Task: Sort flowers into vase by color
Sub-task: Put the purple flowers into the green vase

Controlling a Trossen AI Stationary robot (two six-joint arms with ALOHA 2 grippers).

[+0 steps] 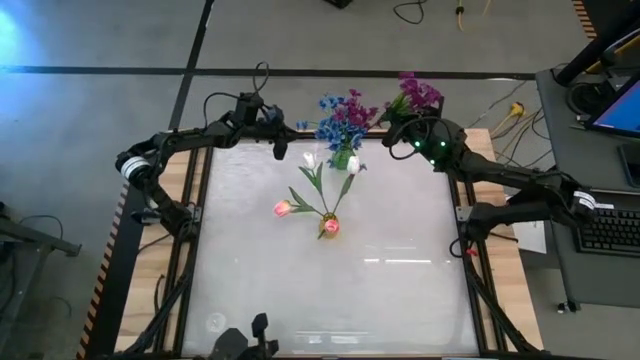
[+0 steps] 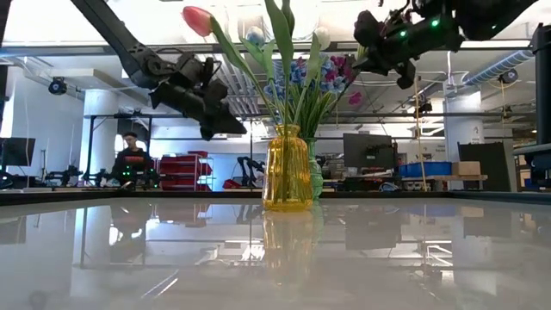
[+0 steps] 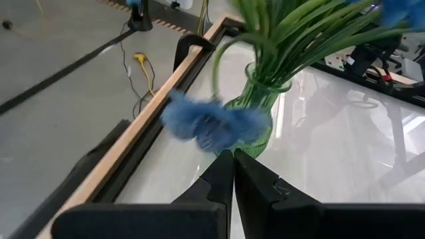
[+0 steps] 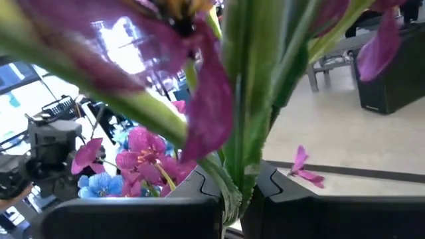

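Observation:
A green glass vase (image 1: 343,158) stands near the table's far edge with blue and purple blossoms (image 1: 340,112) in it. A yellow vase (image 2: 287,168) at mid-table holds pink and white tulips (image 1: 283,208). My left gripper (image 1: 278,148) hovers left of the green vase (image 3: 255,113), shut, with a blue sprig (image 3: 211,123) at its fingertips. My right gripper (image 1: 397,130) hovers right of that vase, shut on a purple bunch (image 1: 417,92). My left gripper (image 3: 232,154) has the blue sprig's blossoms right at its fingertips; the shut fingers hide the place of contact. The sprig is clear of the table, beside the green vase's belly. My right gripper (image 4: 239,192) pinches the purple bunch's green stems (image 4: 242,149) between its two fingers. The stems run on past the fingertips and the blossoms (image 4: 199,99) spread beyond them, lifted clear of the table.
The wooden table rim (image 3: 143,129) runs close by my left gripper. A purple bloom of the raised bunch shows against the floor beyond the table. A keyboard (image 1: 610,228) sits on a side desk to the right. The near half of the tabletop (image 1: 330,300) is bare.

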